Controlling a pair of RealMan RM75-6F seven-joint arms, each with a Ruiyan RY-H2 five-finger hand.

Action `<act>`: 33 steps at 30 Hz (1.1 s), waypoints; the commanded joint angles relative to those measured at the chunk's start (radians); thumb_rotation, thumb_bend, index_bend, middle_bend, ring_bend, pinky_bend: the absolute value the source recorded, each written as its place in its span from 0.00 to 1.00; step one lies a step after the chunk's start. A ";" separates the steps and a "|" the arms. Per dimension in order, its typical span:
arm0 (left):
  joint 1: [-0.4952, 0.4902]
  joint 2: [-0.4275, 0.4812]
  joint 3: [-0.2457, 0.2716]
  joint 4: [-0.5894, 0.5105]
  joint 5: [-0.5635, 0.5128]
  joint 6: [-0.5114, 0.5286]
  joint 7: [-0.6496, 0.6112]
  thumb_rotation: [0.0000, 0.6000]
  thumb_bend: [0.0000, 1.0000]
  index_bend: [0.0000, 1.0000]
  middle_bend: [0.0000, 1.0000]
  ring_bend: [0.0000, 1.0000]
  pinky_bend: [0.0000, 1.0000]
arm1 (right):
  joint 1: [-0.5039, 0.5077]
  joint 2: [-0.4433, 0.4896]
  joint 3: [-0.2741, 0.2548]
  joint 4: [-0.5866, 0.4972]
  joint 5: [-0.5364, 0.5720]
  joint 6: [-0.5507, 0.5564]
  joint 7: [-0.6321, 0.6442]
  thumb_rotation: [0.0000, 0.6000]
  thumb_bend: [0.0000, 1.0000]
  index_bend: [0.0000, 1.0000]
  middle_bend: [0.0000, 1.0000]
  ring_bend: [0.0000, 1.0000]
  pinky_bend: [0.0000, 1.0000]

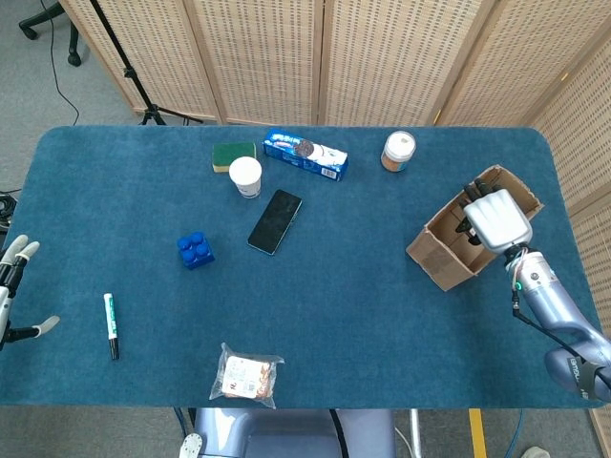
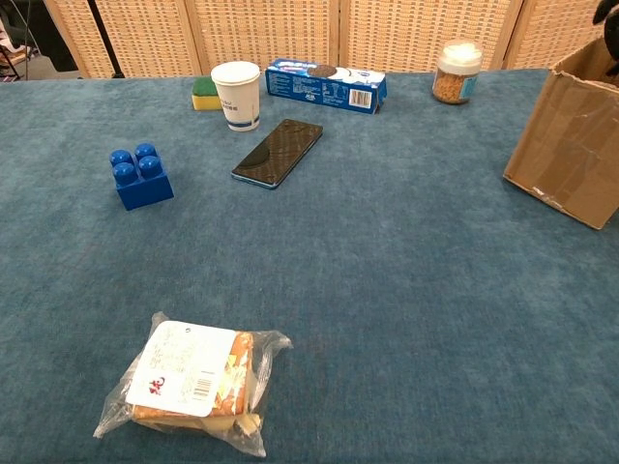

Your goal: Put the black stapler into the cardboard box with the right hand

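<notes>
The cardboard box [image 1: 441, 250] stands upright at the right of the blue table, its opening facing up; the chest view shows its wall [image 2: 569, 145] at the right edge. My right hand [image 1: 496, 218] hovers over that opening with its dark fingers pointing down into the box. A black shape [image 1: 472, 229] shows under the fingers inside the box, and I cannot tell the stapler from the fingers there. In the chest view only a dark tip [image 2: 610, 31] of this hand shows above the box. My left hand [image 1: 11, 286] is at the far left edge, fingers apart, holding nothing.
A phone [image 1: 275, 220], blue block [image 1: 195, 250], paper cup [image 1: 245, 176], green sponge [image 1: 233, 155], cookie box [image 1: 305, 155] and jar [image 1: 398, 151] sit across the back and middle. A marker [image 1: 111, 324] lies front left, a snack bag [image 1: 248, 373] near the front edge.
</notes>
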 commanded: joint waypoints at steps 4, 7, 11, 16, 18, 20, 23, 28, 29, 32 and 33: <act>-0.001 0.000 0.001 0.000 0.000 -0.003 0.000 1.00 0.00 0.00 0.00 0.00 0.00 | -0.013 0.059 0.030 -0.105 0.030 0.044 -0.042 1.00 0.35 0.08 0.00 0.00 0.40; -0.002 -0.001 0.002 0.001 0.001 -0.003 0.001 1.00 0.00 0.00 0.00 0.00 0.00 | -0.027 0.088 0.042 -0.146 0.010 0.093 -0.023 1.00 0.35 0.08 0.00 0.00 0.40; -0.001 -0.001 0.003 0.000 0.004 -0.002 0.002 1.00 0.00 0.00 0.00 0.00 0.00 | -0.062 0.144 0.056 -0.224 -0.028 0.182 0.007 1.00 0.35 0.08 0.00 0.00 0.40; 0.003 -0.001 0.006 -0.002 0.014 0.009 0.001 1.00 0.00 0.00 0.00 0.00 0.00 | -0.168 0.207 0.044 -0.334 -0.103 0.368 0.040 1.00 0.29 0.08 0.00 0.00 0.40; 0.006 -0.003 0.007 0.000 0.018 0.016 0.002 1.00 0.00 0.00 0.00 0.00 0.00 | -0.219 0.201 0.028 -0.344 -0.142 0.451 0.068 1.00 0.10 0.08 0.00 0.00 0.37; 0.010 -0.006 0.011 0.001 0.024 0.023 0.004 1.00 0.00 0.00 0.00 0.00 0.00 | -0.286 0.171 0.003 -0.336 -0.187 0.555 0.145 1.00 0.01 0.08 0.00 0.00 0.33; 0.016 -0.012 0.013 0.005 0.037 0.041 0.009 1.00 0.00 0.00 0.00 0.00 0.00 | -0.392 0.091 -0.054 -0.270 -0.249 0.688 0.307 1.00 0.00 0.05 0.00 0.00 0.27; 0.022 -0.024 0.018 0.018 0.057 0.062 0.018 1.00 0.00 0.00 0.00 0.00 0.00 | -0.480 -0.008 -0.105 -0.190 -0.291 0.772 0.432 1.00 0.00 0.01 0.00 0.00 0.12; 0.023 -0.026 0.019 0.020 0.058 0.064 0.022 1.00 0.00 0.00 0.00 0.00 0.00 | -0.492 -0.020 -0.112 -0.181 -0.296 0.781 0.445 1.00 0.00 0.01 0.00 0.00 0.10; 0.025 -0.037 0.023 0.027 0.061 0.065 0.042 1.00 0.00 0.00 0.00 0.00 0.00 | -0.525 -0.041 -0.130 -0.173 -0.299 0.791 0.453 1.00 0.00 0.01 0.00 0.00 0.05; 0.025 -0.040 0.024 0.027 0.061 0.065 0.047 1.00 0.00 0.00 0.00 0.00 0.00 | -0.534 -0.043 -0.136 -0.179 -0.300 0.791 0.452 1.00 0.00 0.01 0.00 0.00 0.04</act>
